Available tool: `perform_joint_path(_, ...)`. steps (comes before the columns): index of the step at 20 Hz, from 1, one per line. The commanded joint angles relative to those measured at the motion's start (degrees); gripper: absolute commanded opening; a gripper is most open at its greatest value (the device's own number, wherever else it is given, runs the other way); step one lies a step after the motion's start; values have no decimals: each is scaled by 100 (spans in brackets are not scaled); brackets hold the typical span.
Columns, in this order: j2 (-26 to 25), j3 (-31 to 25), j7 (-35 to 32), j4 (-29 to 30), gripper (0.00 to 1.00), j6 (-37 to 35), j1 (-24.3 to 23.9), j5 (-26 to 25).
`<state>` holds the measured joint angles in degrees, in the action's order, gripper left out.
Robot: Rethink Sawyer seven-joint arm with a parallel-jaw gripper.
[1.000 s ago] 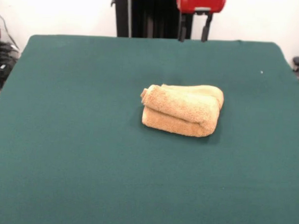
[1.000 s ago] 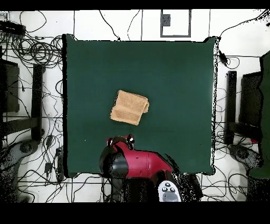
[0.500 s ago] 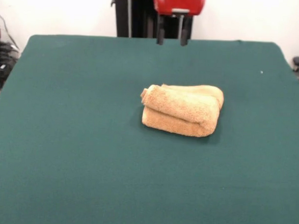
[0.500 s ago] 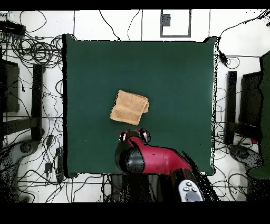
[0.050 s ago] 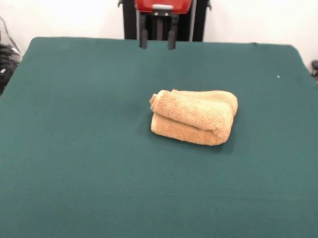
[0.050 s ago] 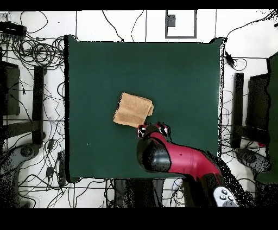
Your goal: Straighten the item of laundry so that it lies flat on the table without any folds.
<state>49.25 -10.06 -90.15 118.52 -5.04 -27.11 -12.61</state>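
Tan-orange terry, the item of laundry (image 5: 193,116) lies folded into a thick bundle near the middle of the table (image 5: 84,163), its layers doubled over one another. The front view shows the stacked folds and a rolled left end; the overhead view shows only a compact, slightly tilted rectangle (image 6: 133,110). The gripper (image 5: 157,46) hangs above the far part of the table, its two dark fingers (image 5: 143,39) spread apart and holding nothing, clear of the towel. From overhead, the red arm (image 6: 179,158) reaches in just beside the bundle. Dark green cloth covers the table; tangled cables (image 6: 38,51) lie on the pale floor around it.
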Motion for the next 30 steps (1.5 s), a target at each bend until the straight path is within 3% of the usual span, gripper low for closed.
perform_joint_path(1,-253,-1295,-658,-162,100,512,-381,-199)
perform_joint_path(7,-594,-1339,-444,-376,100,405,-500,-322)
perform_joint_path(15,-971,-2060,-360,-348,100,233,-1078,-481)
perform_joint_path(30,-1603,-1938,-549,-587,100,900,-1066,-1053)
